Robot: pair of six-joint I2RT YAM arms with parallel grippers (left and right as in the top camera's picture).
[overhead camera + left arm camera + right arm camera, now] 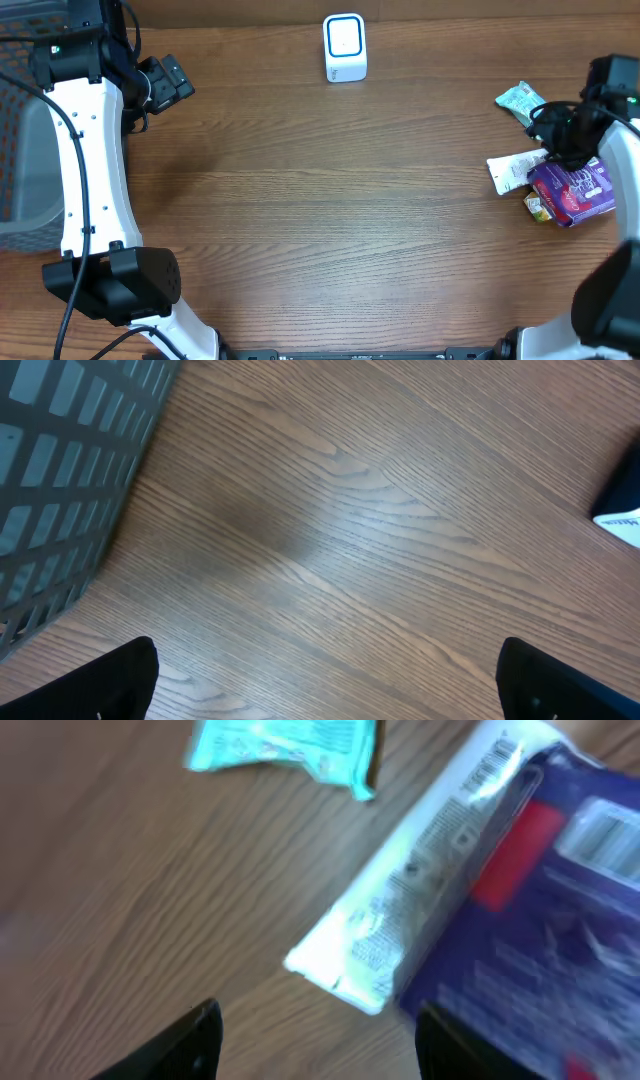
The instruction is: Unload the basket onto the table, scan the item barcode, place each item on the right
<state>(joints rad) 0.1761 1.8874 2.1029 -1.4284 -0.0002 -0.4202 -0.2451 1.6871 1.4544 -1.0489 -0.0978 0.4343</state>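
Right gripper (315, 1042) parted and empty beside white packet (420, 890).
The packet is laid at the right of the table (350, 200) against a cropped purple pack (560, 950); its print is blurred. Left gripper (330, 680) is spread wide, empty.

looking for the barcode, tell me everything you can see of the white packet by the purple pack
The white packet is long, flat and glossy, like plastic film, with small dark print along its face and a barcode near one end. It lies flat and slanted on the wooden table, at the right side. One long edge meets the purple pack, which seems to overlap it. Nothing grips it.
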